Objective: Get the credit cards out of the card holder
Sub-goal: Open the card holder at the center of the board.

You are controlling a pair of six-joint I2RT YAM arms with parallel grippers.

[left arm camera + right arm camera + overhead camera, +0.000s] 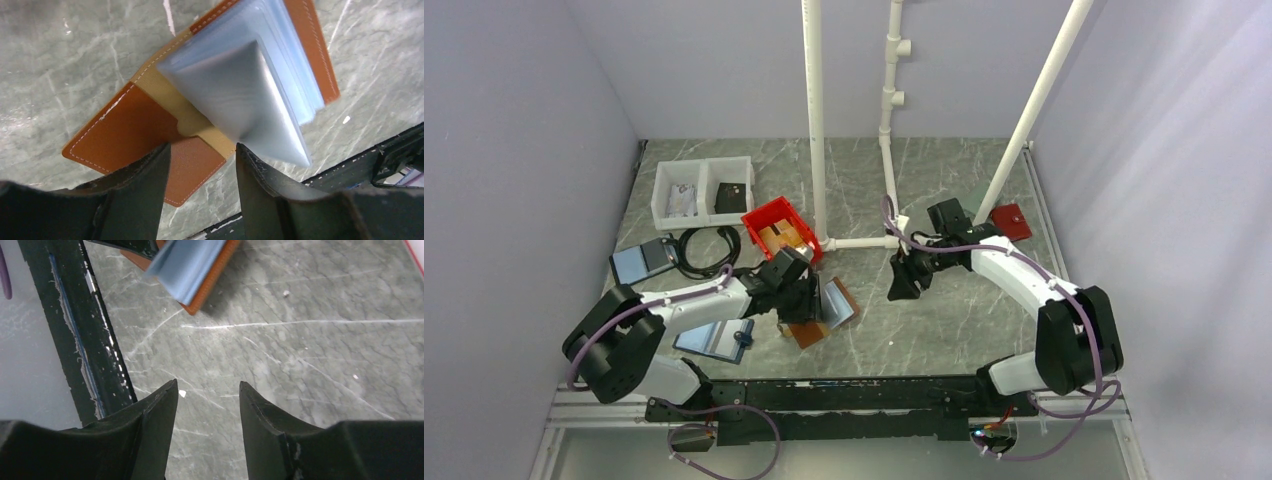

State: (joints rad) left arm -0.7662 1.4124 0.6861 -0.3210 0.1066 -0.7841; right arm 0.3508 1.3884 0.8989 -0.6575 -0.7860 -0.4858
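A red bin (781, 222) with something brown in it is sitting just behind the left arm, and beyond it a white two-part tray (703, 190) and a coil of black cable (709, 250). Two blue-edged folders (642, 262) (714, 340) are lying to the left, one of them partly under the arm. White pipes (814, 120) are rising from the middle of the table, with a dark red flat thing (1010, 221) by the right one.

The card holder (829, 308) is lying open on the table between the two arms, its clear sleeves (240, 75) standing up in a fan.

The left fingers (145, 200) are hanging spread apart over the near corner of its brown flap, grasping nothing; I cannot tell whether they are touching it. The right fingers (150, 430) are also spread and holding nothing, hanging over bare table a little to the right of the holder.

The table (944, 320) is grey marbled stone with pale scratches, a black rail (844, 392) is running along its near edge, and pale lilac walls are closing it in on three sides.
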